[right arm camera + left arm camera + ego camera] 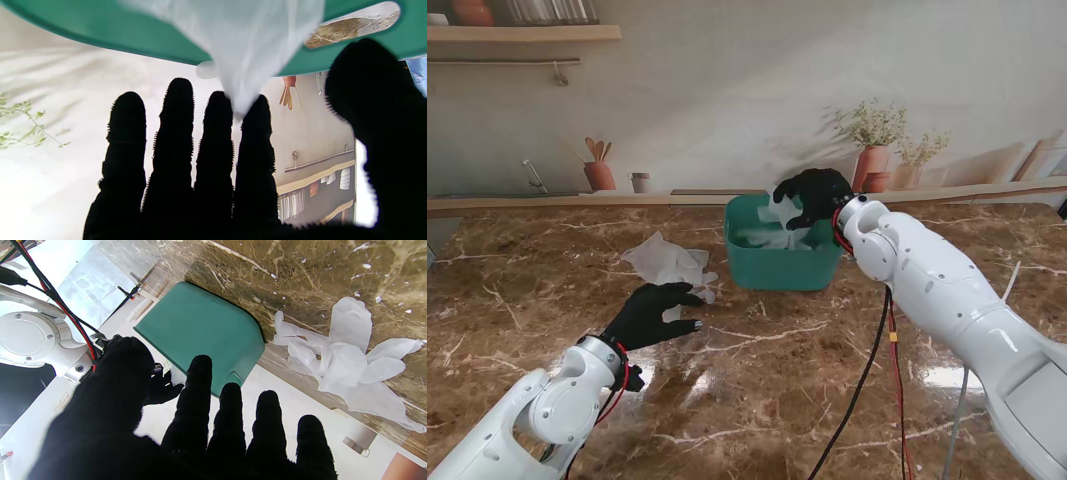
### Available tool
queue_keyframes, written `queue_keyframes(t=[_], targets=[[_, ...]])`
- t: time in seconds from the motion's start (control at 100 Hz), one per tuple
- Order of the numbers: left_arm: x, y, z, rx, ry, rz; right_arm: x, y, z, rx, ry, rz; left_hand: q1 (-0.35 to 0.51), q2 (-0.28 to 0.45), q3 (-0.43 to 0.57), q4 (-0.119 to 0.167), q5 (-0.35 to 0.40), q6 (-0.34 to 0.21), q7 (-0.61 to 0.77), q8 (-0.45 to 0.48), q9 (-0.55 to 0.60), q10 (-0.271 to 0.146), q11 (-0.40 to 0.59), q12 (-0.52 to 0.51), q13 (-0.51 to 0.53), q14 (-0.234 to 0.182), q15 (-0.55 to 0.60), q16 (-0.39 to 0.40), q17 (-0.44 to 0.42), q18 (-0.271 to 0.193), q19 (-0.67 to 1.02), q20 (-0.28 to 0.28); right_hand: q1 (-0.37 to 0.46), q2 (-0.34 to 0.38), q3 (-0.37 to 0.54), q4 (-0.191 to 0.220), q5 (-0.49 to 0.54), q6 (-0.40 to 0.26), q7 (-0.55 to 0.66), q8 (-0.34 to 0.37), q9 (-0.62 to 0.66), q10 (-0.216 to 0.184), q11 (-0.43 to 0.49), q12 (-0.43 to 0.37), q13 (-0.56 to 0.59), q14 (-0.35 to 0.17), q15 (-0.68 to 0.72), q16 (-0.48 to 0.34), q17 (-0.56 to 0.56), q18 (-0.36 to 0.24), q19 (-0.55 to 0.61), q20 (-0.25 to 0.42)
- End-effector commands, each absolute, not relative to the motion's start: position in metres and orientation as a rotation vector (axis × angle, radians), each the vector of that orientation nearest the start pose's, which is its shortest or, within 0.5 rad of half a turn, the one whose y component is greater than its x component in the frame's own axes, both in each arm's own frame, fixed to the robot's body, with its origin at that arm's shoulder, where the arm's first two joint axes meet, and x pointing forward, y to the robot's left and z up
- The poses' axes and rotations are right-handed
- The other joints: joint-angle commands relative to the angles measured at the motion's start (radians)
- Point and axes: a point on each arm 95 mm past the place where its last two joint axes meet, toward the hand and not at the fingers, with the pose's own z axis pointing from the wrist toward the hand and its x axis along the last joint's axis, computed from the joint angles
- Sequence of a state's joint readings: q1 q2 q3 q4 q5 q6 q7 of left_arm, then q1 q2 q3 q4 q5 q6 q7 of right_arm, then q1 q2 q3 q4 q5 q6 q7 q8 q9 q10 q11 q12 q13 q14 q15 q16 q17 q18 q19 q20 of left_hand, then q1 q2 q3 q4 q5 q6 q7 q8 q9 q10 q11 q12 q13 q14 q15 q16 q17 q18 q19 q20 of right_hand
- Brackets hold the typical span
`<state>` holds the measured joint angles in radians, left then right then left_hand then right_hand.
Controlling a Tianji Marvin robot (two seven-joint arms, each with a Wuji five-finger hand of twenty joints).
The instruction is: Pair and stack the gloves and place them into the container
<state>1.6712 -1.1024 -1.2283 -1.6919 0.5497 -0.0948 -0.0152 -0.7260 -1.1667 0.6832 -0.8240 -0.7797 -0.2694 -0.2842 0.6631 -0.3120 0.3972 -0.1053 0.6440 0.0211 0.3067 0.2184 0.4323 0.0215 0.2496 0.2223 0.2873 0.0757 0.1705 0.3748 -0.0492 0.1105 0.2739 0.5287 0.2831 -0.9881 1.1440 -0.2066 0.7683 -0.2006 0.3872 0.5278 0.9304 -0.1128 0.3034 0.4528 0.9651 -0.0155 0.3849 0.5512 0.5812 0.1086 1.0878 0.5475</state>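
Right hand (812, 196) pinching filmy white glove (782, 213) over teal plastic container (782, 266), left hand (652, 312) splayed, crumpled gloves (667, 262) on marble.

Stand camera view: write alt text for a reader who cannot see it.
The right hand holds a white glove over a green container at the far side of a brown marble table. To the container's left, more white gloves lie crumpled on the table, with the left hand open just nearer to me.
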Motion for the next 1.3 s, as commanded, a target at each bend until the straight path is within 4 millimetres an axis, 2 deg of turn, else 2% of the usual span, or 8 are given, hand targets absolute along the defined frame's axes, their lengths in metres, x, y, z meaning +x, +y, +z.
queue_keyframes(t=[0.0, 0.24, 0.41, 0.71, 0.8, 0.83, 0.9, 1.29], targets=[[0.367, -0.021, -0.329, -1.617, 1.361, -1.86, 0.588, 0.01, -0.244, 0.869, 1.566, 1.609, 0.025, 0.041, -0.035, 0.022, -0.002, -0.021, -0.011, 0.001, 0.013, -0.033, -0.027, -0.01, -0.013, -0.035, -0.036, -0.012, -0.021, -0.017, -0.041, 0.021, -0.052, 0.006, -0.004, 0.014, 0.003, -0.03, 0.007, -0.006, -0.018, -0.009, -0.008, -0.017, -0.022, 0.015, -0.009, -0.023, -0.017, 0.013, -0.013, 0.029], [0.368, -0.023, -0.33, -1.616, 1.366, -1.864, 0.585, 0.006, -0.247, 0.888, 1.577, 1.611, 0.025, 0.041, -0.036, 0.023, 0.001, -0.021, -0.01, 0.002, 0.016, -0.031, -0.025, -0.009, -0.012, -0.033, -0.035, -0.012, -0.021, -0.016, -0.043, 0.024, -0.064, 0.029, -0.018, 0.015, 0.023, -0.104, 0.01, -0.018, -0.034, 0.001, -0.029, -0.033, -0.036, 0.035, -0.021, -0.025, -0.048, 0.032, -0.044, 0.04], [0.37, -0.024, -0.329, -1.614, 1.368, -1.865, 0.575, -0.001, -0.243, 0.892, 1.534, 1.622, 0.023, 0.039, -0.035, 0.023, 0.003, -0.023, -0.008, 0.002, 0.018, -0.031, -0.024, -0.009, -0.01, -0.033, -0.033, -0.011, -0.02, -0.015, -0.042, 0.026, -0.088, 0.101, -0.057, 0.024, -0.014, -0.049, -0.014, -0.04, -0.063, -0.004, -0.046, -0.046, -0.076, 0.021, -0.06, -0.042, -0.079, 0.015, -0.093, 0.045], [0.38, -0.028, -0.327, -1.612, 1.362, -1.881, 0.506, -0.024, -0.242, 0.923, 1.396, 1.649, 0.015, 0.04, -0.035, 0.023, -0.022, -0.017, -0.024, -0.005, 0.012, -0.03, -0.024, -0.008, -0.01, -0.032, -0.031, -0.009, -0.011, -0.012, -0.026, 0.035, -0.103, 0.339, -0.269, 0.08, -0.094, 0.014, -0.085, -0.071, -0.151, 0.003, -0.141, -0.157, -0.191, -0.025, -0.201, -0.195, -0.156, -0.055, -0.278, -0.035], [0.383, -0.029, -0.326, -1.61, 1.36, -1.893, 0.483, -0.03, -0.247, 0.949, 1.365, 1.658, 0.015, 0.041, -0.037, 0.023, -0.029, -0.015, -0.032, -0.008, 0.011, -0.029, -0.022, -0.007, -0.01, -0.031, -0.03, -0.008, -0.006, -0.01, -0.005, 0.042, -0.081, 0.46, -0.451, 0.139, -0.106, 0.024, -0.096, -0.076, -0.157, 0.01, -0.142, -0.171, -0.21, -0.03, -0.21, -0.226, -0.165, -0.065, -0.298, -0.059], [0.384, -0.03, -0.326, -1.608, 1.359, -1.897, 0.475, -0.032, -0.249, 0.957, 1.353, 1.662, 0.014, 0.042, -0.037, 0.024, -0.033, -0.013, -0.035, -0.01, 0.008, -0.029, -0.023, -0.007, -0.011, -0.03, -0.03, -0.008, -0.005, -0.01, 0.002, 0.044, -0.12, 0.44, -0.437, 0.163, -0.11, 0.026, -0.099, -0.077, -0.159, 0.01, -0.143, -0.173, -0.214, -0.031, -0.213, -0.232, -0.168, -0.069, -0.303, -0.064], [0.387, -0.031, -0.325, -1.605, 1.358, -1.904, 0.458, -0.034, -0.255, 0.976, 1.331, 1.667, 0.012, 0.043, -0.04, 0.024, -0.038, -0.012, -0.041, -0.013, 0.005, -0.028, -0.023, -0.007, -0.012, -0.029, -0.029, -0.007, -0.002, -0.014, 0.015, 0.045, -0.159, 0.409, -0.366, 0.168, -0.115, 0.029, -0.102, -0.078, -0.16, 0.014, -0.145, -0.175, -0.214, -0.023, -0.215, -0.242, -0.167, -0.074, -0.31, -0.076], [0.404, -0.034, -0.318, -1.589, 1.383, -1.925, 0.392, -0.043, -0.317, 1.172, 1.292, 1.631, 0.017, 0.046, -0.046, 0.026, -0.042, -0.004, -0.055, -0.021, 0.0, -0.029, -0.02, -0.006, -0.01, -0.032, -0.024, -0.005, 0.006, -0.032, 0.072, 0.027, -0.156, 0.411, -0.354, 0.165, -0.13, 0.047, -0.116, -0.084, -0.171, 0.027, -0.157, -0.19, -0.222, -0.016, -0.226, -0.264, -0.166, -0.083, -0.328, -0.102]])
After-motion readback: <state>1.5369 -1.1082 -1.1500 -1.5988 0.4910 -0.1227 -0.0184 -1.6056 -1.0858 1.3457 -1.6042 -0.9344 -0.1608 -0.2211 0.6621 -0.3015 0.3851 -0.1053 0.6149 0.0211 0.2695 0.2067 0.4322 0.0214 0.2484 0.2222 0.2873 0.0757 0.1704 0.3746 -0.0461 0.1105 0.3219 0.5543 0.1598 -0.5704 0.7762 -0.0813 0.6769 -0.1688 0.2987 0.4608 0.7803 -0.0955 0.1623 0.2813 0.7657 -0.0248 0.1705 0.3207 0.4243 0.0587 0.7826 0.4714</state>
